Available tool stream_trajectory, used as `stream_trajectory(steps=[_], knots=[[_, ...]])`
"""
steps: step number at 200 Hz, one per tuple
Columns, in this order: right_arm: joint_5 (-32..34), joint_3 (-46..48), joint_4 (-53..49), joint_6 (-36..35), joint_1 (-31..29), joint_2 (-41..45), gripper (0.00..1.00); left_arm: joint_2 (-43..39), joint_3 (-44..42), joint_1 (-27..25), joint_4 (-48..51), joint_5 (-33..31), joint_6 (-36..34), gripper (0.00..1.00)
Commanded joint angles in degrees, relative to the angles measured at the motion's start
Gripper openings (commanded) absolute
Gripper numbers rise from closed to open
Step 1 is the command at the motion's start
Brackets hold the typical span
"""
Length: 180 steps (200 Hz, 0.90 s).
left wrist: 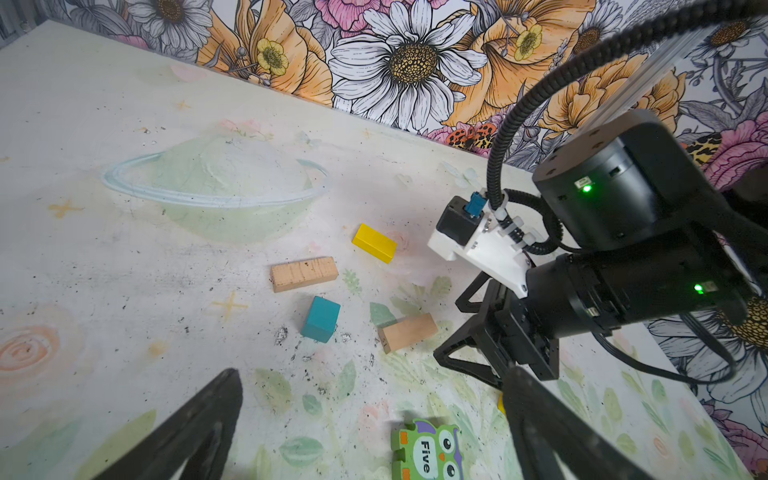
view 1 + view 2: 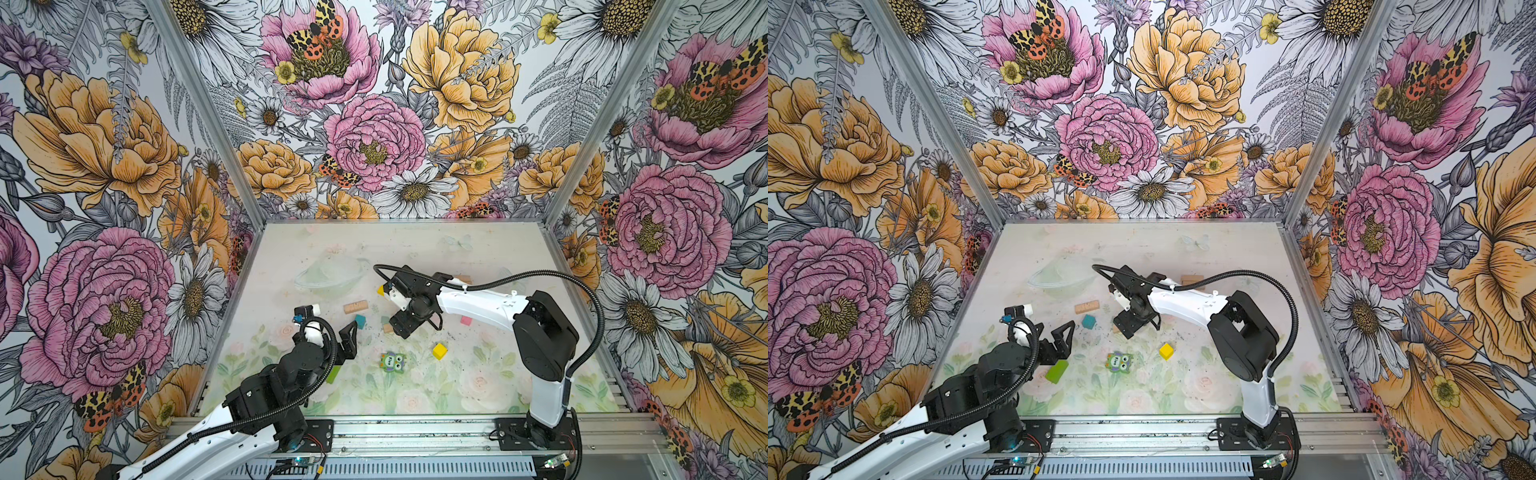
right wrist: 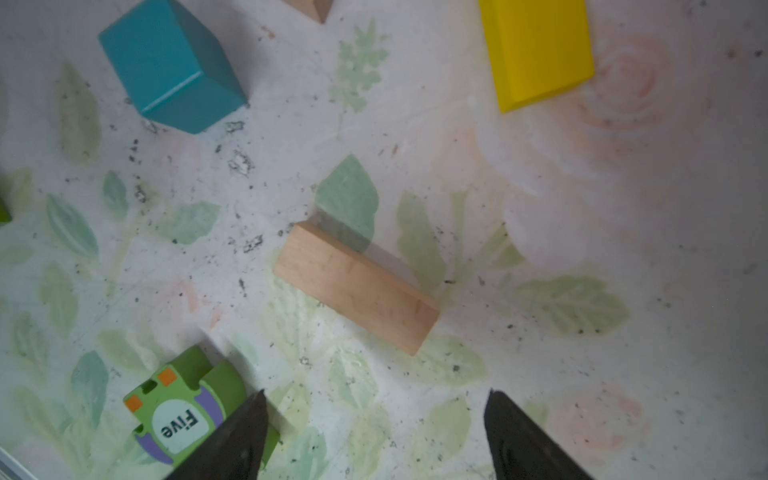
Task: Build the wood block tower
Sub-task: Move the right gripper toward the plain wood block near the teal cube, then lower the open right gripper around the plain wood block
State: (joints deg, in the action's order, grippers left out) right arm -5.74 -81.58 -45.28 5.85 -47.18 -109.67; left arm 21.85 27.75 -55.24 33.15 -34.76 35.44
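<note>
The wood blocks lie scattered singly on the table, and no tower shows in any view. My right gripper (image 2: 403,328) (image 3: 374,399) hangs open, pointing down over a plain tan bar (image 3: 357,286) (image 1: 407,332) with nothing between its fingers. A teal cube (image 2: 360,321), a second tan bar (image 2: 355,306) and a yellow bar (image 1: 374,243) lie close by. The green owl block (image 2: 392,362) rests nearer the front. My left gripper (image 2: 349,336) (image 1: 374,382) stands wide open and empty, just above a lime-green block (image 2: 1057,371).
A yellow cube (image 2: 439,351) and a pink block (image 2: 466,320) sit right of the right gripper. More tan blocks (image 2: 1192,280) lie behind the right arm. Floral walls close in the table (image 2: 415,245) on three sides.
</note>
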Motion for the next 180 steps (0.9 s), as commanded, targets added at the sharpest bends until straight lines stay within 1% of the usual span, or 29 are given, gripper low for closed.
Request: stream_trajectory(steps=[1, 41, 84, 126, 130, 152, 180], knots=[[-2.4, -1.6, 2.6, -4.3, -0.4, -0.1, 0.84, -0.4, 1.3, 0.5, 0.5, -1.2, -1.9, 0.99], [-1.8, -3.5, 3.9, -6.0, 0.0, -3.8, 0.79, -0.5, 1.4, 0.5, 0.7, -0.9, -2.4, 0.99], [-3.1, -5.3, 4.5, -7.9, 1.2, -6.4, 0.76, -0.9, 1.7, 0.7, 1.2, -1.5, -2.9, 0.99], [-4.8, -6.6, 4.5, -8.8, 1.5, -8.2, 0.75, -0.8, 1.8, 1.2, 1.2, -1.9, -3.0, 0.99], [-4.8, -6.6, 4.5, -8.9, 2.9, -8.4, 0.75, -0.8, 1.8, 1.2, 1.2, -1.9, -3.0, 0.99], [-5.6, -7.2, 4.4, -9.3, 3.2, -9.4, 0.75, -0.8, 1.7, 1.6, 1.2, -1.9, -3.2, 0.99], [-8.1, -6.5, 4.5, -9.6, 3.4, -9.7, 0.75, -0.8, 1.5, 2.0, 1.2, -1.8, -3.0, 0.99]])
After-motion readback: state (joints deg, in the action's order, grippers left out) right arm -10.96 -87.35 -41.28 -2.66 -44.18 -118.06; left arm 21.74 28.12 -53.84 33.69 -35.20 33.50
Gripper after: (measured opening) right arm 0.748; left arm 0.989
